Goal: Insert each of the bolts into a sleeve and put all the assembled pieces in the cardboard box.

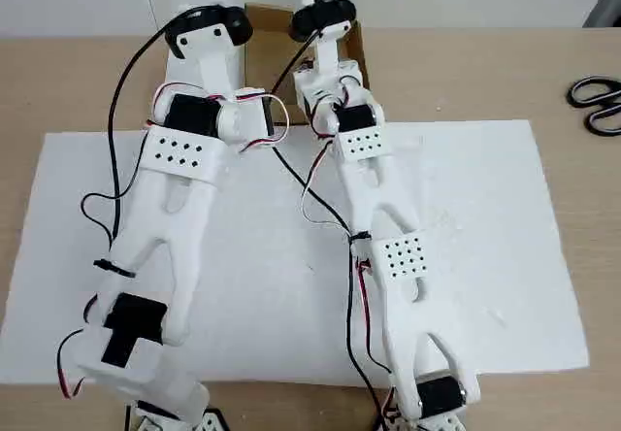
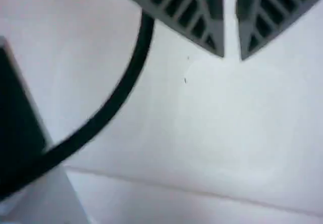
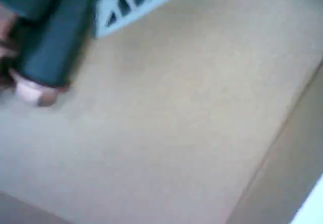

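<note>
Dark teal and tube-shaped, a plastic sleeve (image 3: pixel 55 47) sits in the right gripper (image 3: pixel 88 19), against its pale ribbed jaw, so the jaws appear closed around it. A pinkish bolt end (image 3: pixel 33 93) pokes out of the sleeve's mouth. The piece hangs just above the brown floor of the open cardboard box (image 3: pixel 192 113).

The left gripper (image 2: pixel 231 57) has grey ribbed jaws drawn almost together with nothing between them. It hangs over a white paper sheet (image 2: pixel 227 133), with a black cable (image 2: pixel 126 88) curving past.

The assembled piece looks light, stiff and smooth. The bolt probably sits loose inside, so it could slide out if tipped. The safest hold seems to be across the middle of the sleeve, kept roughly level.

From above, both white arms stretch across the white sheet toward the box at the far edge. The sheet lies on a light wooden table (image 1: pixel 466 72). Black-handled scissors (image 1: pixel 597 101) rest well off to one side.
</note>
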`<action>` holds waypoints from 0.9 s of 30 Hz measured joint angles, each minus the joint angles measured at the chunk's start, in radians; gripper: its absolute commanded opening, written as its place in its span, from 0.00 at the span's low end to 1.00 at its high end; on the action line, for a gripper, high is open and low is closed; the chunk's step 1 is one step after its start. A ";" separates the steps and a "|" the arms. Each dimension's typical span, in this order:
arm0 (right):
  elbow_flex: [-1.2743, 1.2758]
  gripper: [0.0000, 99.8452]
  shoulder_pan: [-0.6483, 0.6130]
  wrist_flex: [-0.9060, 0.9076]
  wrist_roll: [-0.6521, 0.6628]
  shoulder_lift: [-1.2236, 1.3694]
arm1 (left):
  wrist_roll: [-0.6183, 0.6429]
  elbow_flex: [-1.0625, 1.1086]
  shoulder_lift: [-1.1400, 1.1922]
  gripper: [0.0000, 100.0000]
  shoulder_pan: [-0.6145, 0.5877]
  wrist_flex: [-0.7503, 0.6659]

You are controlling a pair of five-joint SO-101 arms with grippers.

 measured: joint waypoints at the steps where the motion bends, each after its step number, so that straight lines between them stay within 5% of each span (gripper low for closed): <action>1: 0.000 0.21 0.000 0.000 0.000 0.000 | 0.000 -0.009 -0.008 0.01 0.002 0.000; 8: -0.018 0.21 -0.002 0.011 0.000 0.000 | 0.000 -0.057 -0.190 0.01 0.051 0.000; 14: -0.230 0.21 -0.003 0.189 0.000 -0.002 | 0.000 -0.020 -0.307 0.01 0.041 0.000; 20: -0.264 0.00 -0.011 0.259 0.000 -0.002 | 0.000 0.055 -0.362 0.01 0.026 0.000; 27: -0.265 0.00 -0.009 0.333 0.000 -0.008 | 0.000 0.107 -0.442 0.01 -0.012 0.000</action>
